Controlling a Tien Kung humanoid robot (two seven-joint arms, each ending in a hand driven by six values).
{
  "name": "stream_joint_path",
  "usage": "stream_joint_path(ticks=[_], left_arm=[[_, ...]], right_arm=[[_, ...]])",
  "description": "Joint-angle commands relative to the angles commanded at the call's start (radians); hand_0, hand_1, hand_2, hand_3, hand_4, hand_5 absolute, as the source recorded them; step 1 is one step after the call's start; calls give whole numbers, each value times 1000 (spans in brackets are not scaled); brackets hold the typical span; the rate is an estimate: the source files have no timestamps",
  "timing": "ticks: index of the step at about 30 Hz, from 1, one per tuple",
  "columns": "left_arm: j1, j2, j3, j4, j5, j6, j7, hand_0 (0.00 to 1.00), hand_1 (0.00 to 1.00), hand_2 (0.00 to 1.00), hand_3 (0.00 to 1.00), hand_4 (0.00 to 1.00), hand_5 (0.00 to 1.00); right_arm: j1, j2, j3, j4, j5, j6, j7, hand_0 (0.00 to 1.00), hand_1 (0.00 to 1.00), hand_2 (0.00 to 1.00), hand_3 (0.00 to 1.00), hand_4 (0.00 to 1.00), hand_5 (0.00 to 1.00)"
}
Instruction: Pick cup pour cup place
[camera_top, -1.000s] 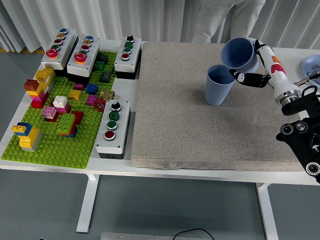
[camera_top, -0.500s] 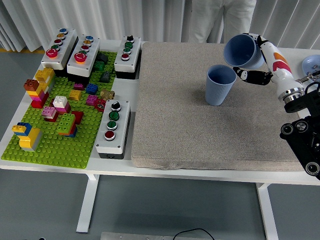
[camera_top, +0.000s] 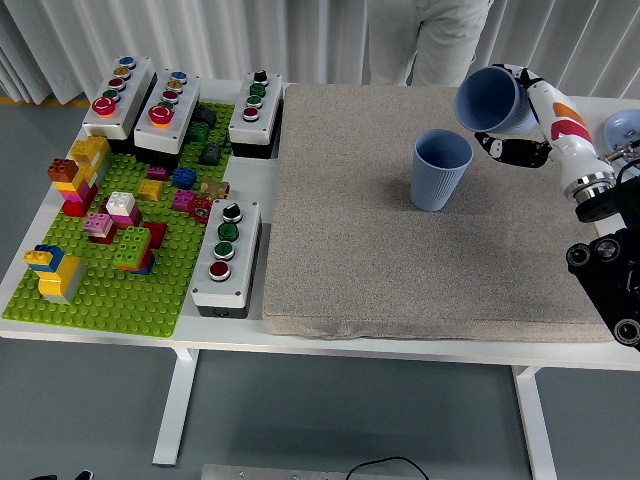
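A blue ribbed cup (camera_top: 441, 170) stands upright on the grey mat (camera_top: 400, 260), right of its centre. My right hand (camera_top: 520, 115) is shut on a second blue cup (camera_top: 492, 101) and holds it in the air, tilted with its mouth facing left, up and to the right of the standing cup and apart from it. My left arm is out of view.
A green baseplate (camera_top: 110, 250) with several coloured bricks lies at the left. Button boxes (camera_top: 227, 254) stand beside and behind it. A blue plate (camera_top: 625, 128) shows at the right edge. A person (camera_top: 425, 40) stands at the far side.
My right hand has carried the tilted cup to the right and slightly up, away from the standing cup. The person at the far side has shifted to the left.
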Motion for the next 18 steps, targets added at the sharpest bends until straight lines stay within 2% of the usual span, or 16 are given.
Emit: stream_joint_path(ticks=[18], left_arm=[[0,0,-7,0,9,1,2,735,798,831,663,513,890]], right_arm=[[21,-9,-50,-28,-24,-28,2,811,691,595,682,633,120]])
